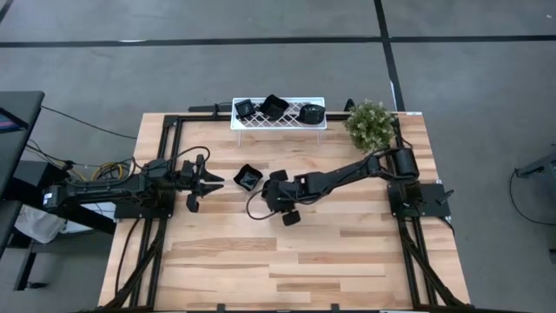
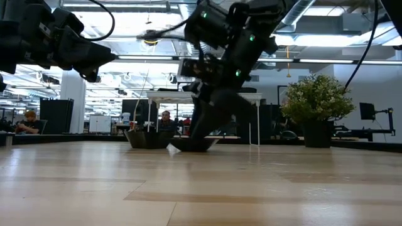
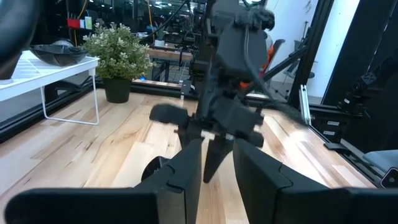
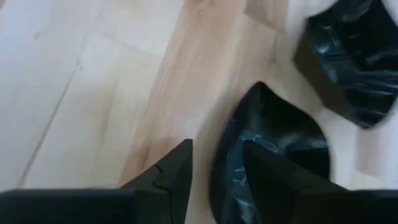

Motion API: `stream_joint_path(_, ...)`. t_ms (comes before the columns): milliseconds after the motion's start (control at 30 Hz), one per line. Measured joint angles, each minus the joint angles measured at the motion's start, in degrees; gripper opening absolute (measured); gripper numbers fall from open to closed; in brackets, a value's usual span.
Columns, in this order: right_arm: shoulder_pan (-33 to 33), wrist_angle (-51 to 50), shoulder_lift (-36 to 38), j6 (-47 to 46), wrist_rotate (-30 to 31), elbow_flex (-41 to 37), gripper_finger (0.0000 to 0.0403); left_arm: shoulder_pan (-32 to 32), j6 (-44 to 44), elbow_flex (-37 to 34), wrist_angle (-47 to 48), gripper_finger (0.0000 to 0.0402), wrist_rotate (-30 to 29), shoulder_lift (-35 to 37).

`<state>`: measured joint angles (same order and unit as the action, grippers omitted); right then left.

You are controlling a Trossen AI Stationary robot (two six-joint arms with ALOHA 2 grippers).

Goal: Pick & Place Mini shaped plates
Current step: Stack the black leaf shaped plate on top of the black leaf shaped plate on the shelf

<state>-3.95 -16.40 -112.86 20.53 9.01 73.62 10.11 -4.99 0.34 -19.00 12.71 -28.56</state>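
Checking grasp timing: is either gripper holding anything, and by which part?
Nothing looks held. The right gripper has open jaws astride the rim of a mini plate; the left gripper is open, empty.

We see a wooden table (image 1: 287, 261) in the middle of the frame. At its upper edge stand a white rack (image 1: 278, 123) and a small green plant (image 1: 370, 123). One black dish (image 1: 248, 178) lies near the centre.

Left gripper (image 3: 217, 171) points across the wooden table (image 3: 112, 146) at the right arm (image 3: 233, 81); potted plant (image 3: 118, 53) beside the white rack (image 3: 43, 71).
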Motion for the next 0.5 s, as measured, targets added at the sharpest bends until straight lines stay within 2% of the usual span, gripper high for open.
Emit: stream_joint_path(500,0.38,0.26,-0.96,0.88,-0.03,-0.08,0.0088,0.0,0.0,0.0,-0.84,0.0095,0.0,0.0)
